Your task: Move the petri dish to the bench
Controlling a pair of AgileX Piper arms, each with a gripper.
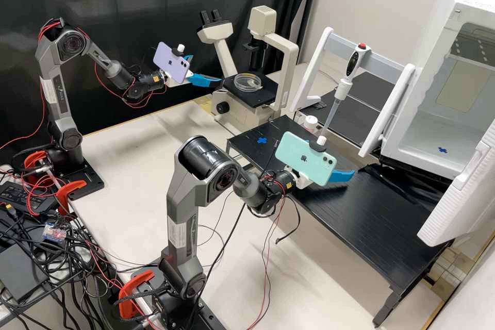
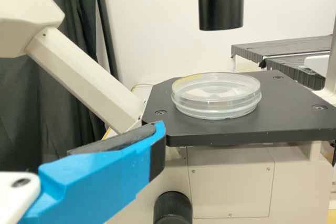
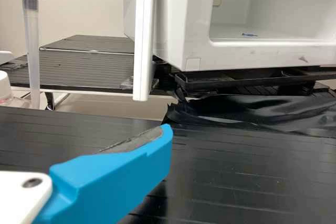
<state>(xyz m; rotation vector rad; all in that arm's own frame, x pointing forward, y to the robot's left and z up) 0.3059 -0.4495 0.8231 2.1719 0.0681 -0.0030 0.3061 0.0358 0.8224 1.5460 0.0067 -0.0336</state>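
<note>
The clear lidded petri dish (image 1: 247,82) lies flat on the microscope's black stage (image 1: 256,97); the left wrist view shows the dish (image 2: 216,96) on that stage too. Just left of it is my left gripper (image 1: 207,69), open and apart from the dish; in its wrist view a blue finger of the left gripper (image 2: 105,174) stands before the stage edge. My right gripper (image 1: 341,176) hangs over the black bench (image 1: 366,221), open, its far finger mostly behind the phone. The right gripper (image 3: 113,177) has nothing at its visible finger. A blue cross (image 1: 262,140) marks the bench.
The microscope's lamp housing (image 1: 262,21) and eyepiece tube (image 1: 225,54) rise around the stage. A pipette (image 1: 342,87) on a stand and a white-capped bottle (image 1: 310,122) are behind the bench. The white chamber (image 1: 407,129) has its door (image 1: 459,201) open at the right.
</note>
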